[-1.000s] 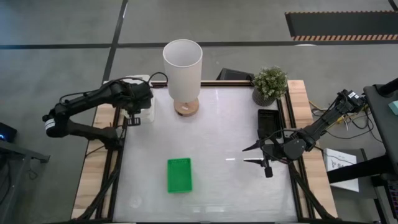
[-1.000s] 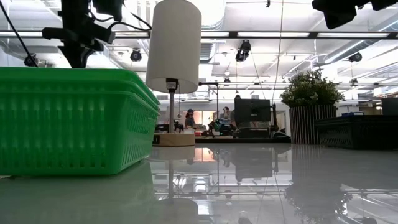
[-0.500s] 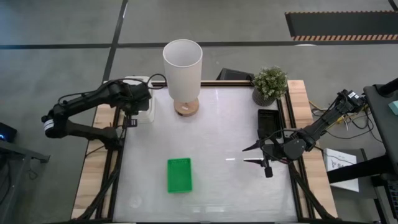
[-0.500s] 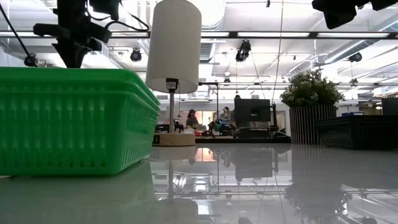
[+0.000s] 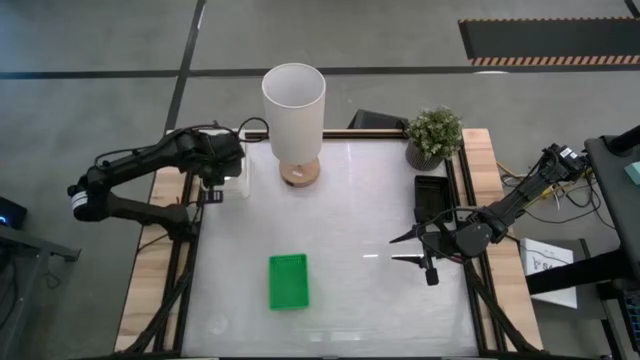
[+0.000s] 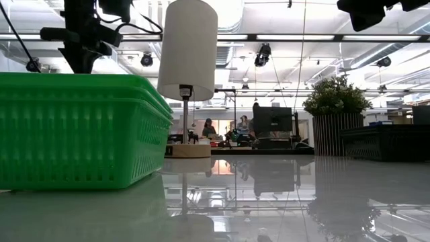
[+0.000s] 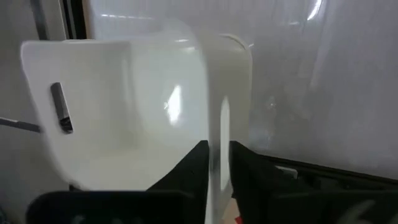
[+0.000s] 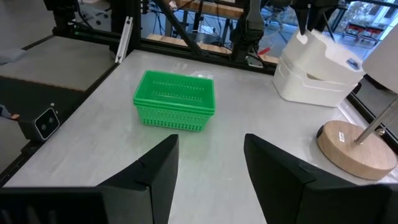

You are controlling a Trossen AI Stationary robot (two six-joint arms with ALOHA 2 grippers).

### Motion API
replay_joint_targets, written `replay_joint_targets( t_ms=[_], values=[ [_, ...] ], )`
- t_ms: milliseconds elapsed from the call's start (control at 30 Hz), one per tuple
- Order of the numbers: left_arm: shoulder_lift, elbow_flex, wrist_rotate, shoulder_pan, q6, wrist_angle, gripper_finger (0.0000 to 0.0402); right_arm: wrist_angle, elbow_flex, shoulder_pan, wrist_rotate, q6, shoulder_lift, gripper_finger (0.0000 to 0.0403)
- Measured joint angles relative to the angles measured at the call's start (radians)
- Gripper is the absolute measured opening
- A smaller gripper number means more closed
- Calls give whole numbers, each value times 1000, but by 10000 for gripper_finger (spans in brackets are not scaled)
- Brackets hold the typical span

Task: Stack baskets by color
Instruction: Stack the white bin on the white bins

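Lamp (image 5: 294,110) standing at table (image 5: 350,300) far edge, plant (image 5: 433,135) sitting right of it, one basket (image 5: 288,281) lying near front, basket stack (image 5: 231,172) sitting far-left.

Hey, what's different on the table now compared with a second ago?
The left gripper has just started to open at the white baskets, its fingers astride a white wall. The green baskets, black baskets and right gripper haven't moved.
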Motion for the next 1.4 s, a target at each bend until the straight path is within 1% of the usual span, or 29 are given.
replay_joint_targets(
  t_ms=[200, 300, 400, 467, 567, 633, 733, 767, 800, 867, 967, 1100, 1167, 1300, 1400],
  values=[
    [0, 0, 0, -1, -25, 0, 92, 0, 0, 0, 0, 0, 0, 176],
    [0, 0, -1, -1, -49, 0, 104, 0, 0, 0, 0, 0, 0, 176],
    [4, 6, -6, -1, -57, 1, 106, 0, 0, 0, 0, 0, 0, 176],
    [8, 5, -39, -1, -111, 0, 102, 0, 0, 0, 0, 0, 0, 176],
    [13, 5, -169, -3, -190, -16, 84, 0, 0, 0, 0, 0, 0, 176],
    [12, 5, -152, -1, -197, -20, 63, 1, 0, 0, 0, 0, 0, 176],
    [10, 5, -33, -2, -200, -24, 31, 1, 0, 0, 0, 0, 0, 176],
    [10, 5, -3, -3, -201, -23, 22, 1, 0, 0, 0, 0, 0, 176],
    [12, 5, 5, -3, -207, -18, 14, 0, 0, 0, 0, -1, 0, 176],
    [17, 5, 8, -3, -219, -16, 4, 1, 0, 0, 0, -2, 0, 176],
    [29, 5, -21, -2, -235, -16, 4, 1, 0, 0, 0, -3, 0, 176],
    [54, 4, -117, -2, -226, -9, 6, 0, 0, 0, 0, -3, 0, 176],
    [70, 4, -147, -2, -207, -8, 6, 0, 0, 0, 0, -2, 0, 176],
    [101, 4, -131, -2, -154, 10, 6, 0, 0, 0, 0, -3, 0, 176],
    [123, 8, -80, -2, -132, 22, 6, 0, 0, 0, 0, -12, 0, 176]
  ],
)
